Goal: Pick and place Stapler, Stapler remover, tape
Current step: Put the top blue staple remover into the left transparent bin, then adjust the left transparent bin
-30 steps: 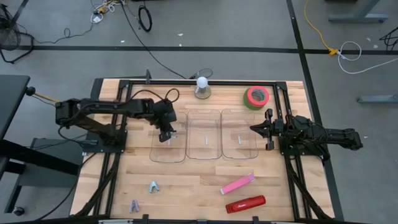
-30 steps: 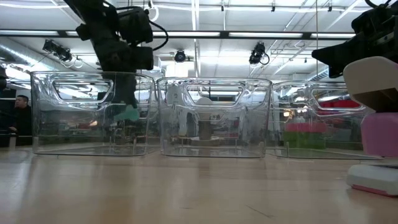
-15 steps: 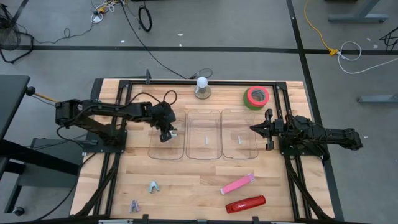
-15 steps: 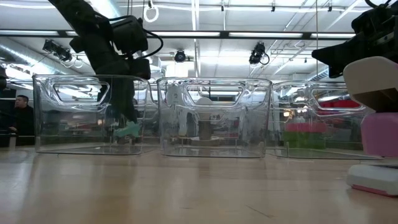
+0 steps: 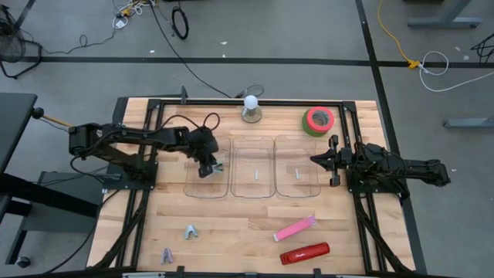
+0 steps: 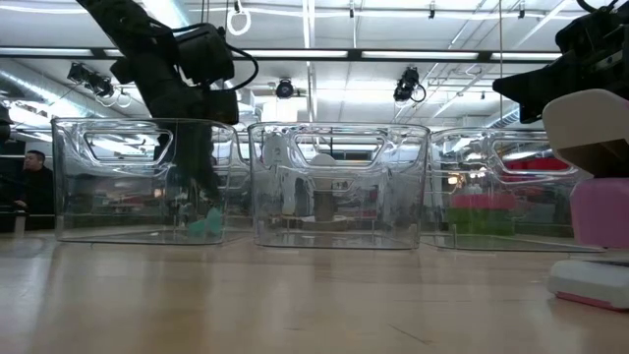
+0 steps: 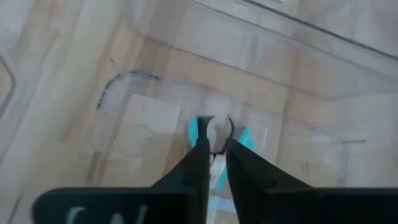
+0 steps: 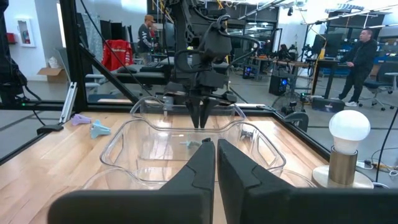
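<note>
Three clear bins sit in a row across the table's middle. My left gripper (image 5: 207,164) hangs inside the left bin (image 5: 193,193), fingers (image 7: 198,155) only a narrow gap apart, gripping nothing. The teal staple remover (image 6: 206,224) lies on that bin's floor, just under my fingertips. My right gripper (image 5: 315,161) waits at the right bin (image 5: 297,189), over its right edge, fingers pressed together, empty.

The tape (image 5: 318,120) lies flat in the table's back right corner, close behind my right gripper. The red stapler (image 5: 304,253) is near the front edge, right of centre. The pink stapler (image 5: 294,228) is just behind it, not touching. Two more staple removers are toward the front left corner: light blue remover (image 5: 190,231) and grey remover (image 5: 166,255). The bulb on its base (image 5: 251,103) stands at the back edge, centre.
</note>
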Robot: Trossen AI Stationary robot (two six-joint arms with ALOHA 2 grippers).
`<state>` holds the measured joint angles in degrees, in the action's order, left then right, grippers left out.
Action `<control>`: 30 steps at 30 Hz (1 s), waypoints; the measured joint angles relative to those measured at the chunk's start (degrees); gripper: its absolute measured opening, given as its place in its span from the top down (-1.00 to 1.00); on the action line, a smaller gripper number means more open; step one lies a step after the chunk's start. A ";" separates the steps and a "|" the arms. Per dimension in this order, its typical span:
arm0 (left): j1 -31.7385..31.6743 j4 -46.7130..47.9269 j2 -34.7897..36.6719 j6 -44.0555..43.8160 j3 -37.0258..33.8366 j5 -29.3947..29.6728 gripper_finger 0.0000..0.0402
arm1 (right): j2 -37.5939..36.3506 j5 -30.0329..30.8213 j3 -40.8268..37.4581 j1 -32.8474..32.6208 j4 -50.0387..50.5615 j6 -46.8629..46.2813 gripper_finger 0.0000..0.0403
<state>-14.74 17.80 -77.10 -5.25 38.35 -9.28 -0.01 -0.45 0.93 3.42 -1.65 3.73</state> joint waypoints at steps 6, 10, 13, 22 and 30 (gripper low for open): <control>0.00 0.27 0.00 -2.08 0.52 -0.02 0.42 | 0.00 -0.01 0.00 0.01 0.00 0.01 0.89; -0.04 2.93 0.00 -1.80 4.33 -1.90 0.34 | 0.00 0.00 -0.02 0.00 0.00 0.01 0.89; -0.26 5.52 0.00 -0.75 8.31 -1.96 0.32 | 0.00 0.00 0.00 0.00 0.00 0.01 0.89; -4.06 15.37 0.00 4.24 19.89 6.20 0.36 | 0.00 -0.01 0.00 0.00 0.00 0.00 0.89; -12.18 24.19 0.00 10.49 24.13 15.53 0.37 | 0.00 0.00 0.00 0.00 0.00 0.02 0.89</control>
<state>-26.92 41.98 -77.10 5.23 62.48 6.25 -0.01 -0.45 0.93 3.42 -1.65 3.75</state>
